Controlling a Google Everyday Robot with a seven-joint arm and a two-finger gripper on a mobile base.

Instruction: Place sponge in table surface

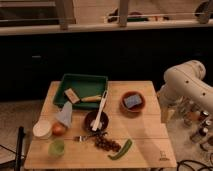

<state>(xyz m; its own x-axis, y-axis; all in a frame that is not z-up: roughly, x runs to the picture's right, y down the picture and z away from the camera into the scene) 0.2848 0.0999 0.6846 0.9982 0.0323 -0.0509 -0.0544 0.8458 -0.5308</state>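
The blue-grey sponge [132,101] lies inside the orange-brown bowl [133,107], which stands on the right half of the light wooden slatted table surface [145,132]. A small dark logo [162,156] marks the table's near right corner. My white arm [187,85] comes in from the right. My gripper [164,114] hangs at its lower end beside the table's right edge, to the right of the bowl and apart from the sponge.
A green tray [82,82] at the back holds a tan-brown block [71,95] and a yellow-handled tool [91,98]. A white utensil [101,109] lies over a dark bowl [95,121]. A green cup [56,147], an orange [59,129] and a green pepper [121,149] are near the front. Bottles [197,122] stand at right.
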